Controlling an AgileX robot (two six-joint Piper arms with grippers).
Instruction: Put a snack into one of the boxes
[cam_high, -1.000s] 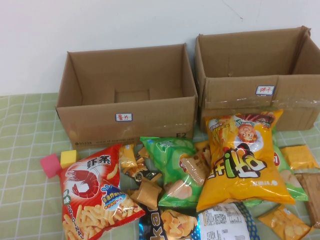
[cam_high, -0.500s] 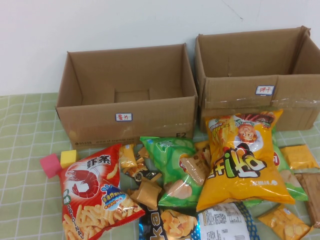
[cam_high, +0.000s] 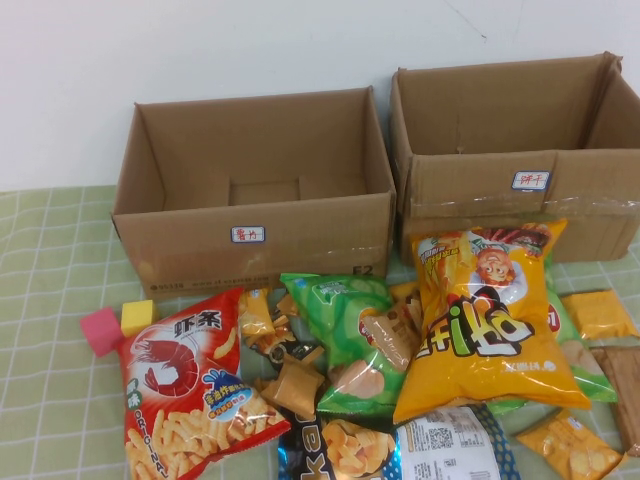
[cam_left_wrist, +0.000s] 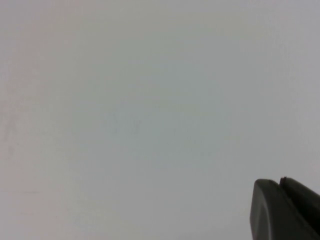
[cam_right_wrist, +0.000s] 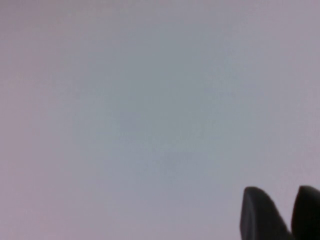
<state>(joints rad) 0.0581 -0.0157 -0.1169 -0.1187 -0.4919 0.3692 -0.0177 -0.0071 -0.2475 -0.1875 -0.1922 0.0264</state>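
Observation:
The red shrimp-stick bag (cam_high: 190, 395) lies flat, picture side up, at the front left of the snack pile on the table. The brown "E2" box (cam_high: 260, 240) stands open and empty just behind it, with its handle cutout on the far wall. Neither gripper shows in the high view. My left gripper (cam_left_wrist: 280, 181) shows only its dark fingertips, pressed together against a blank pale wall. My right gripper (cam_right_wrist: 286, 192) shows its two dark fingertips close together, also against a blank wall. Both are empty and away from the snacks.
A taller taped box (cam_high: 520, 150) stands open to the right of the E2 box. A yellow-orange cartoon-boy bag (cam_high: 485, 315), green chip bags (cam_high: 335, 330) and several small packets crowd the front. A pink cube (cam_high: 100, 330) and a yellow cube (cam_high: 136, 316) sit left of the red bag.

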